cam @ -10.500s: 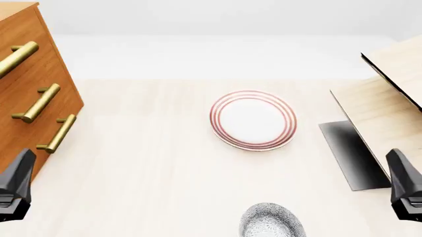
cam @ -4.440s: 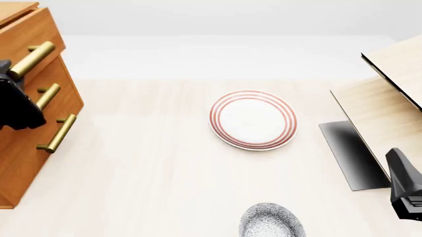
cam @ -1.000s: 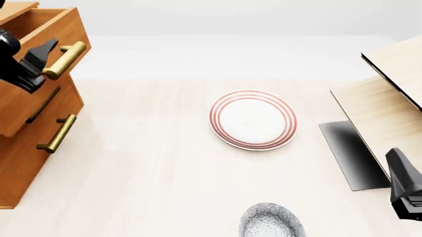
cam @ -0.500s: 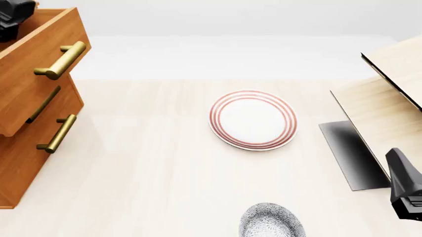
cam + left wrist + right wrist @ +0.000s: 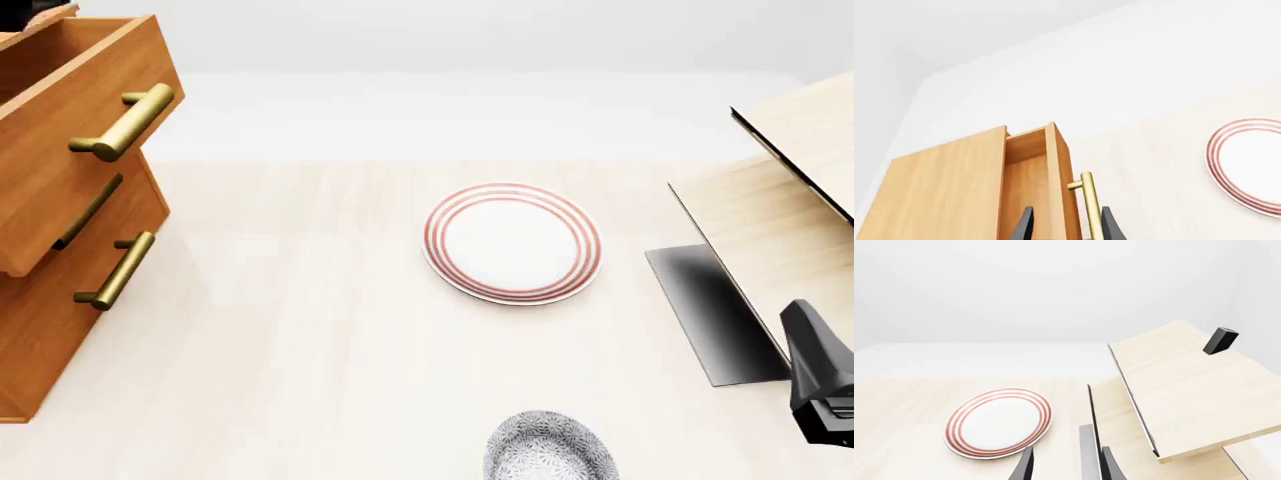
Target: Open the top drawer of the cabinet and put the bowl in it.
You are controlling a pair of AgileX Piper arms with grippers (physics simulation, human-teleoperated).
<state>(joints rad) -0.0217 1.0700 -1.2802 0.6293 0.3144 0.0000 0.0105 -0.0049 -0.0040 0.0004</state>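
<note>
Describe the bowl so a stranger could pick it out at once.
Start at the table and find the plate near its middle. Come straight toward the near edge: the bowl sits there, partly cut off in the front view. It is smaller than the plate and covered in fine grey-black speckles, not red rings.

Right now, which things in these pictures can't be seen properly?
- Speckled white bowl: front view's bottom edge cuts its near side.
- Open top drawer of the orange-brown wooden cabinet: its front panel hides the inside; the left wrist view shows only a strip.
- Left gripper: cut off at the top left corner of the front view.
- Pale wood box: cut by the right edge.
</note>
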